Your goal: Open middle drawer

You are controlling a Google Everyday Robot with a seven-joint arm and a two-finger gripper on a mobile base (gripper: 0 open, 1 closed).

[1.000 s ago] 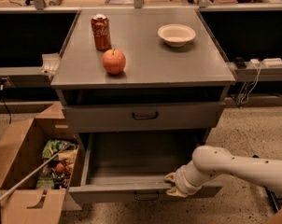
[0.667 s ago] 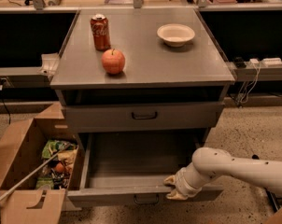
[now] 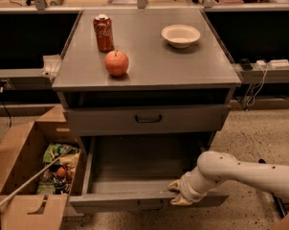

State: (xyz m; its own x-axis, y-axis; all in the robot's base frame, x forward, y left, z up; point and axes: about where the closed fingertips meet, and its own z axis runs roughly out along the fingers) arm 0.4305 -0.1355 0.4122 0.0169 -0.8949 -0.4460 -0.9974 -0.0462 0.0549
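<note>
The middle drawer (image 3: 135, 164) of the grey metal cabinet is pulled far out, showing its plain grey interior. Its flat front (image 3: 111, 202) runs along the bottom of the view, with the small dark loop handle (image 3: 150, 206) at its centre. My gripper (image 3: 179, 193) is at the top edge of the drawer front, just right of the handle, on the end of my white arm (image 3: 240, 174), which reaches in from the right. The top drawer (image 3: 148, 119) above is closed. The lowest drawer is hidden under the open one.
On the cabinet top (image 3: 149, 66) stand a red soda can (image 3: 104, 32), a red apple (image 3: 116, 63) and a white bowl (image 3: 181, 35). An open cardboard box (image 3: 25, 176) with packets stands on the floor at left. Cables and a power strip (image 3: 269, 66) are at right.
My gripper and the drawer front have edged slightly toward the camera. Otherwise nothing has moved.
</note>
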